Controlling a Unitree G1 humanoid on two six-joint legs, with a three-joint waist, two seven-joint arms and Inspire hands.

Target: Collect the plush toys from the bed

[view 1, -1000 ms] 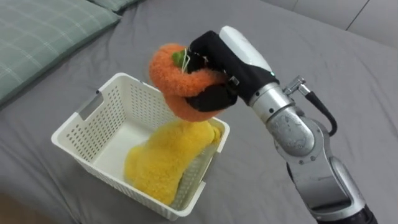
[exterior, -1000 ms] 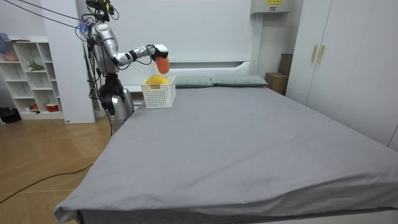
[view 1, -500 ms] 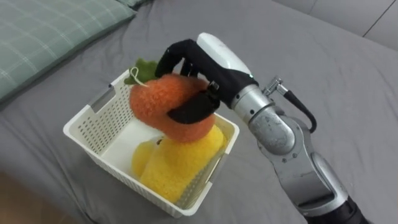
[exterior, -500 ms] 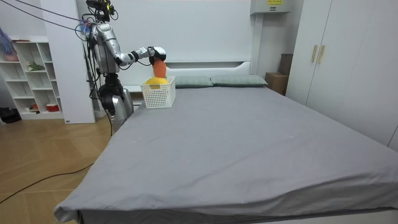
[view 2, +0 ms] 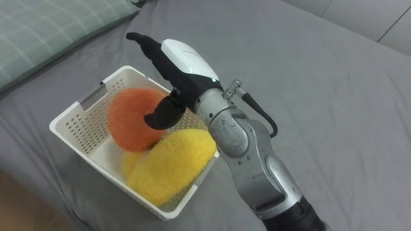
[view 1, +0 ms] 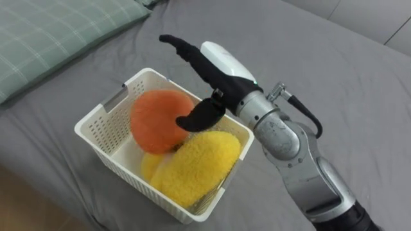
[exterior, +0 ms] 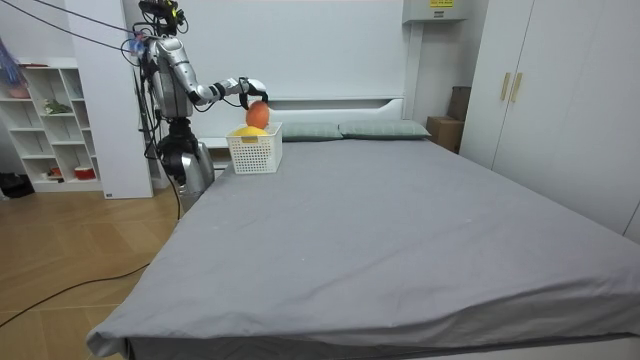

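Hovering right hand (view 1: pixel 218 67), fingers (view 1: pixel 176 43) released | fuzzy round orange toy (view 1: pixel 157 119) | perforated white basket (view 1: pixel 110 114)

A grey bed (view 1: pixel 350 70) bears a white basket (view 1: pixel 108 114) and checked pillow (view 1: pixel 58 32).

My right hand (view 1: pixel 220 62) has black fingers and a white back, the basket (view 1: pixel 103 126) is white with a grid of small holes, one plush toy (view 1: pixel 156 119) orange, the other toy (view 1: pixel 202 164) yellow, the sheet (view 1: pixel 340 77) plain grey, the pillow (view 1: pixel 51 32) pale green with checks.
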